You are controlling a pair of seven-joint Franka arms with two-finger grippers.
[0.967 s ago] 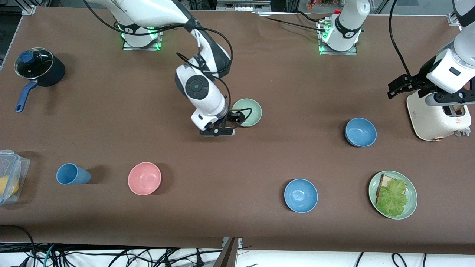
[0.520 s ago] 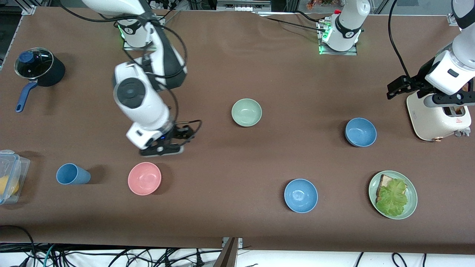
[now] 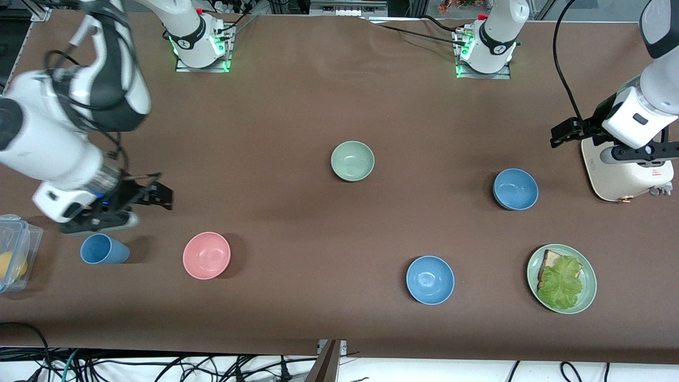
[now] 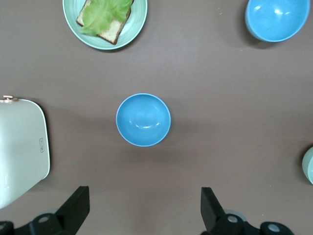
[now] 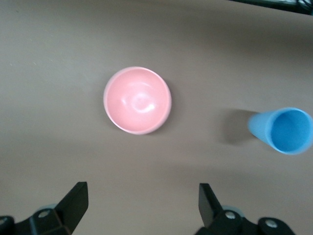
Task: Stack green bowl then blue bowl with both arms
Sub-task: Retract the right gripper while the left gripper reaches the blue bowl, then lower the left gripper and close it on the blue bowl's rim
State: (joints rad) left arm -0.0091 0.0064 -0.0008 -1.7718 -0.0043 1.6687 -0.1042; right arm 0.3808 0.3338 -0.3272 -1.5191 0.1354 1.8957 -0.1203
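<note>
The green bowl (image 3: 353,161) stands alone mid-table; its rim also shows in the left wrist view (image 4: 309,165). One blue bowl (image 3: 515,189) sits beside the toaster and is centred in the left wrist view (image 4: 143,120). The second blue bowl (image 3: 430,279) sits nearer the front camera and also shows in the left wrist view (image 4: 277,17). My left gripper (image 3: 565,132) (image 4: 144,203) is open and empty, up beside the toaster. My right gripper (image 3: 151,195) (image 5: 142,198) is open and empty, over the table toward the right arm's end.
A pink bowl (image 3: 206,255) (image 5: 137,100) and a blue cup (image 3: 103,249) (image 5: 286,130) stand by my right gripper. A white toaster (image 3: 626,172), a green plate with bread and lettuce (image 3: 589,289), a lidded pot (image 3: 55,98) and a clear box (image 3: 13,249) stand around the edges.
My right gripper has left the green bowl's rim and swung toward the right arm's end of the table, empty. The green bowl stayed put. My left gripper sank slightly.
</note>
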